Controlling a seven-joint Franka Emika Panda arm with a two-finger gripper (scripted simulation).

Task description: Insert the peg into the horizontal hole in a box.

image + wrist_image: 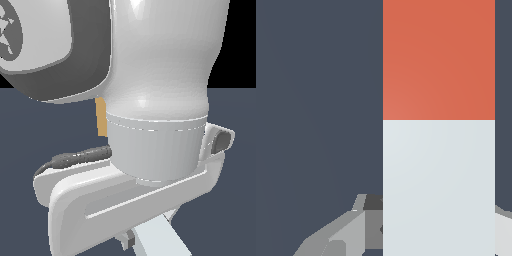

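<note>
The peg (439, 125) was seen filling the right half of the wrist view as a broad bar, its red-orange end toward the upper edge of the frame and its pale grey-white length running down to the lower edge. It was judged to be held close under the wrist camera, which would account for its size in that picture. A pale slab at the lower centre of the exterior view (162, 240), below the hand, was taken to be the same peg, though only a small part was shown there.

The fingers (338, 235) were glimpsed as grey shapes at the lower edge of the wrist view, one beside the peg's left flank and another pale part at its right. They appeared to be pinching the grey length of the peg, a grasp that would leave an end free for entry, but the contact itself was hidden.

A narrow tan strip (101, 117) was visible at the centre left of the exterior view, behind the arm's white body (155, 75); it was judged to be the box. The hole was not shown in either view, so alignment could not be assessed. The dark blue-grey counter (235, 200) lay behind.
</note>
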